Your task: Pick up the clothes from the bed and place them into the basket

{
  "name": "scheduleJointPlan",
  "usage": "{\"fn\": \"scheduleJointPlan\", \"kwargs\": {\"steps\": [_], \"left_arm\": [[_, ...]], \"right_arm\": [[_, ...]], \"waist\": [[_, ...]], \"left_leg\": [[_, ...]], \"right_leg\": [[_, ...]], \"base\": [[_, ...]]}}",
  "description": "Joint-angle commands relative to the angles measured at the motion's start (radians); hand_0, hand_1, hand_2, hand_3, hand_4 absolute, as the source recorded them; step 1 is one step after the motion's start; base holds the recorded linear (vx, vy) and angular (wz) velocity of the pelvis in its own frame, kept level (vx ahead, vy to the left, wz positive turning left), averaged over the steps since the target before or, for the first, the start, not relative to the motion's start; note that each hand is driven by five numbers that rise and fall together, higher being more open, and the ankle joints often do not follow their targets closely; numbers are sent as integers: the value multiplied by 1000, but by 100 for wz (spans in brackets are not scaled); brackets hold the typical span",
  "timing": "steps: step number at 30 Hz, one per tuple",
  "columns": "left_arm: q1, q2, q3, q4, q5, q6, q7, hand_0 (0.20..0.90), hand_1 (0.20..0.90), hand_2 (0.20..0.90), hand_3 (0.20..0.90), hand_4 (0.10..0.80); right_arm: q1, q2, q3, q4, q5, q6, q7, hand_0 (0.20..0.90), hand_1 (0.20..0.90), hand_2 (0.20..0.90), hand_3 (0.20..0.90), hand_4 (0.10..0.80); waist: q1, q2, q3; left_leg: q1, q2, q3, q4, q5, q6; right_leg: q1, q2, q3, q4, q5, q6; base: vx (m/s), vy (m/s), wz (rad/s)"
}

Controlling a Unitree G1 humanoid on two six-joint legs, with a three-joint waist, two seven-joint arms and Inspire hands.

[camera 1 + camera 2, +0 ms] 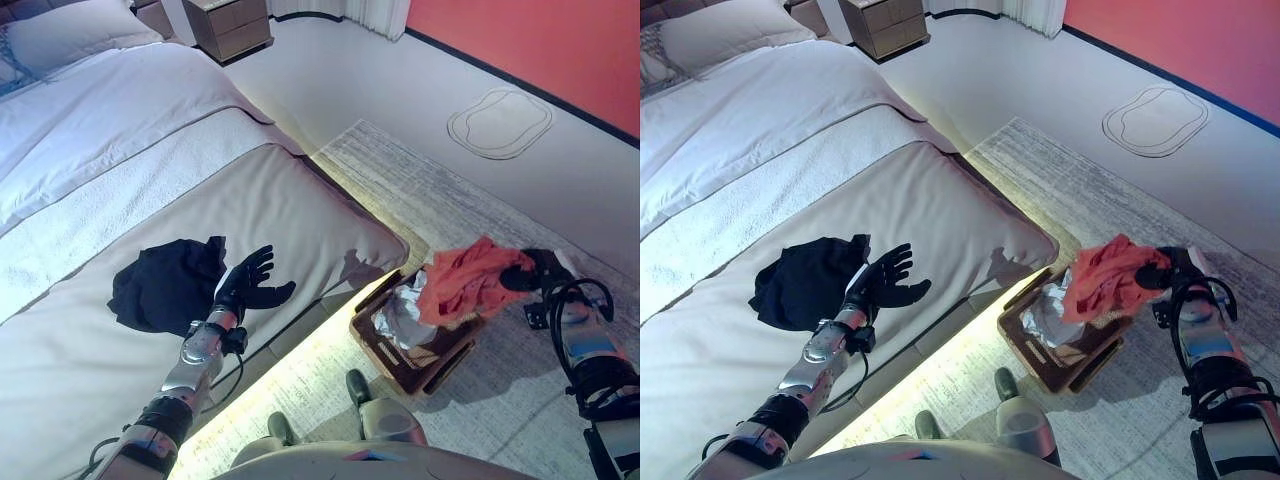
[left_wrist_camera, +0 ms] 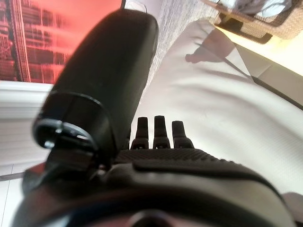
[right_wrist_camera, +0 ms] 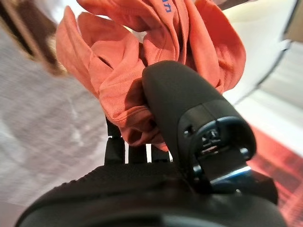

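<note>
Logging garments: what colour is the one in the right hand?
Orange garment, pinched by the right hand; clearest in the right wrist view.

Silver-grey arms, dark fingered left hand (image 1: 247,284), dark right hand (image 1: 1177,268)

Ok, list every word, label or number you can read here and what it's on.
Blue print on the orange garment pinched in the right robot hand: cut off at the view's edge, unreadable.
Black garment, basket, bed: no text visible.
</note>
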Motion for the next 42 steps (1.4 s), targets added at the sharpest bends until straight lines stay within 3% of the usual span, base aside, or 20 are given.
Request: {"fn": "scheduleJointPlan", "kwargs": {"steps": [1,5,6,15,28,33,38,42], "left_arm": [[-128,4,-48,25,20,-70,-5,900,900,900,900,800],[-133,2,-59,21,10,-72,-19,900,900,900,900,800],[-136,0,-61,20,8,-71,-20,900,900,900,900,800],[-124,-10,-63,18,3,-69,-22,900,900,900,900,800],[-96,11,-46,7,0,-63,-19,900,900,900,900,800],[-86,11,-29,9,-6,-78,8,900,900,900,900,800],[-78,12,-31,13,20,-109,27,900,900,900,900,800],[-95,20,-39,18,37,-147,34,900,900,900,900,800]], "right_arm": [[-153,-49,21,62,-15,-89,-37,300,300,300,200,100],[-169,-46,45,61,-35,-75,-27,300,300,300,200,100],[-171,-43,52,60,-43,-76,-26,900,900,900,900,800],[-141,-9,73,54,-88,-71,-57,900,900,900,900,800],[-73,3,70,41,-130,-47,-61,900,900,900,900,800],[-135,-5,94,-76,-137,-19,-162,900,900,900,900,800],[-271,-9,153,-211,-256,-2,-282,900,900,900,900,800],[-444,-48,238,-226,-297,-36,-275,900,900,900,900,800]], "waist": [[27,-6,-58],[26,13,-51],[26,18,-48],[29,37,-43],[53,25,-33],[80,16,-24],[127,11,-10],[181,8,46]], "left_leg": [[-32,2,-39,82,-104,1],[-38,-1,-42,83,-102,0],[-39,-3,-44,82,-102,0],[-29,-10,-50,66,-98,0],[-32,-14,-75,66,-97,5],[-33,-19,-107,60,-91,4],[-58,-40,-165,77,-92,8],[-159,-64,-213,224,-117,4]], "right_leg": [[-22,14,-44,105,-53,-14],[-30,9,-50,109,-57,-14],[-32,8,-51,111,-58,-14],[-26,-4,-61,101,-54,-8],[-20,-13,-81,101,-54,-6],[-9,-16,-108,107,-63,-13],[-9,-14,-144,132,-89,-28],[-66,-23,-215,254,-153,-61]], "base": [[0,0,0],[-2,-4,1],[0,0,0],[22,-5,1],[24,-6,3],[30,9,9],[8,35,17],[-96,43,38]]}}
